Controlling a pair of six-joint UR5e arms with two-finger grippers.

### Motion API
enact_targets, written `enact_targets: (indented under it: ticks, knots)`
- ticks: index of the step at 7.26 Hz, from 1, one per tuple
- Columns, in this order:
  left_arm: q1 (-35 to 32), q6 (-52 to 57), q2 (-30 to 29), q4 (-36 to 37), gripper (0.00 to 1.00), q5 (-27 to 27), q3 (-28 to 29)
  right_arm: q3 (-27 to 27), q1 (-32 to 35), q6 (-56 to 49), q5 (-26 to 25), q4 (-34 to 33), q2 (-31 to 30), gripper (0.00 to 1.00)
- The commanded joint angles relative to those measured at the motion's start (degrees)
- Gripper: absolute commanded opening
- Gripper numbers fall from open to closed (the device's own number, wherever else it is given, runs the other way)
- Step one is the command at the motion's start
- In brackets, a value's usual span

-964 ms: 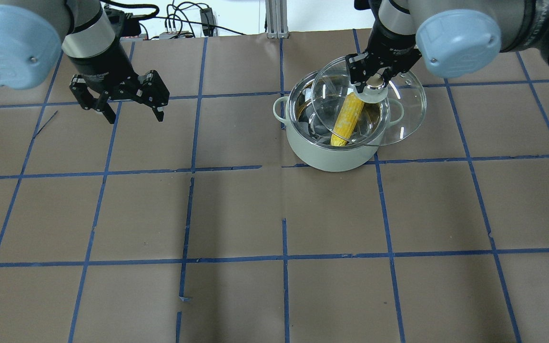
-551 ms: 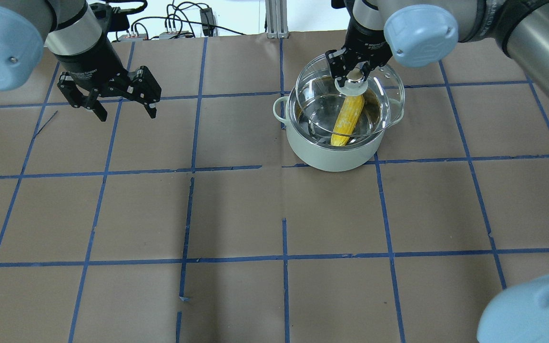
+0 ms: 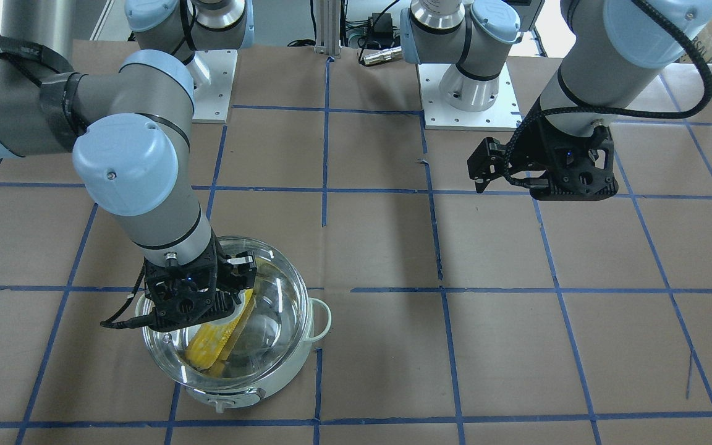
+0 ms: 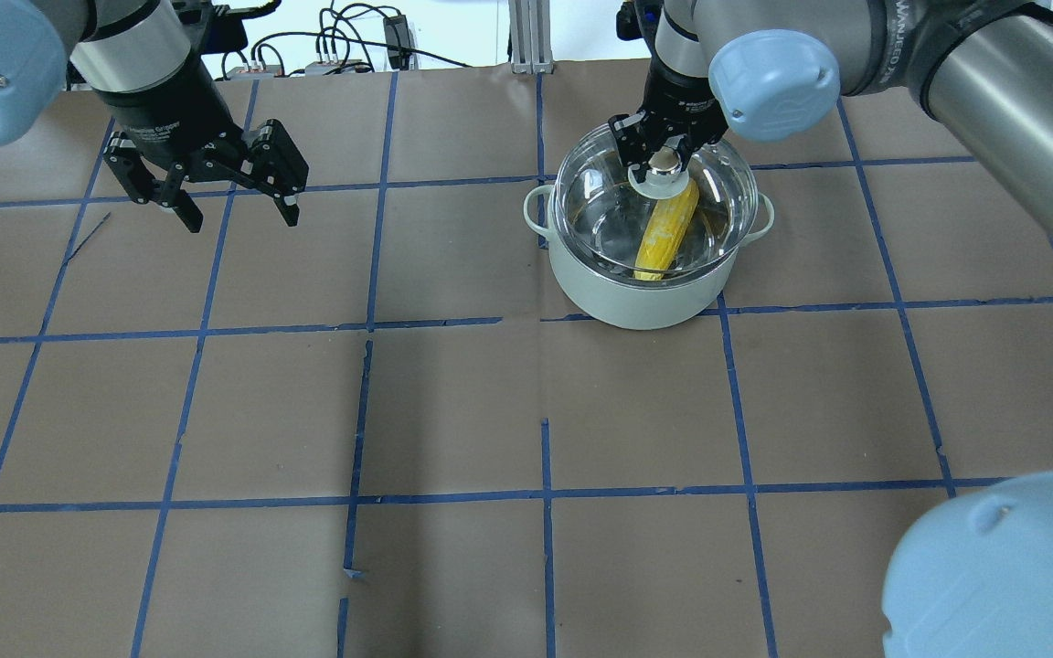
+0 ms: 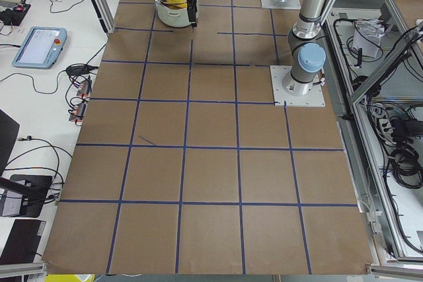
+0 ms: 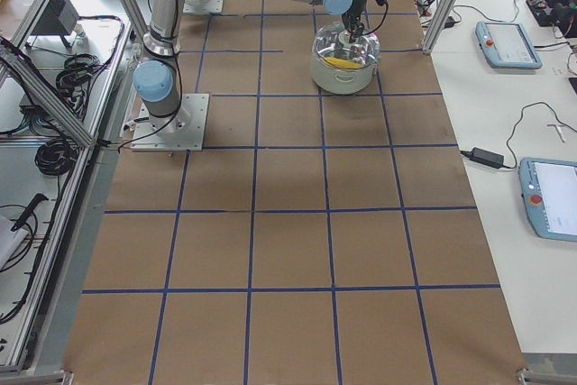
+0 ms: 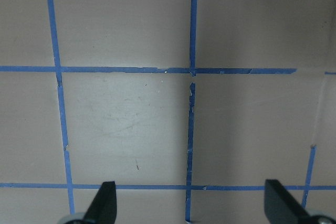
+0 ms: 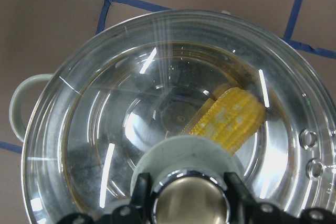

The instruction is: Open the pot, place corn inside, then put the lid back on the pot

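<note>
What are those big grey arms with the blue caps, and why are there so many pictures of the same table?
They are two robot arms. Each ends in a gripper, a pincer with two fingers. Most of the pictures show one moment, seen by several cameras: one behind the robot, one across the table, one at each end of the table, and one on each wrist. On the brown table stands a pale pot with a yellow corn cob lying inside. The right gripper is pinching the knob of the glass lid, which sits over the pot's opening. The left gripper is open, holds nothing, and hangs over bare table off to the side.
</note>
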Motion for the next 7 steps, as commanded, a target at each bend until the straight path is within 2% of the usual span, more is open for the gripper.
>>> enact_targets:
  ticks: [1,7]
  knots:
    - [-0.09,-0.20,0.25,0.03,1.00,0.05,-0.64,0.31,0.14,-0.05,0.04,0.06,0.10,0.32]
    - [-0.26,-0.64,0.52,0.65,1.00,0.40,-1.60,0.22,0.23,-0.14,-0.22,0.23,0.36,0.32]
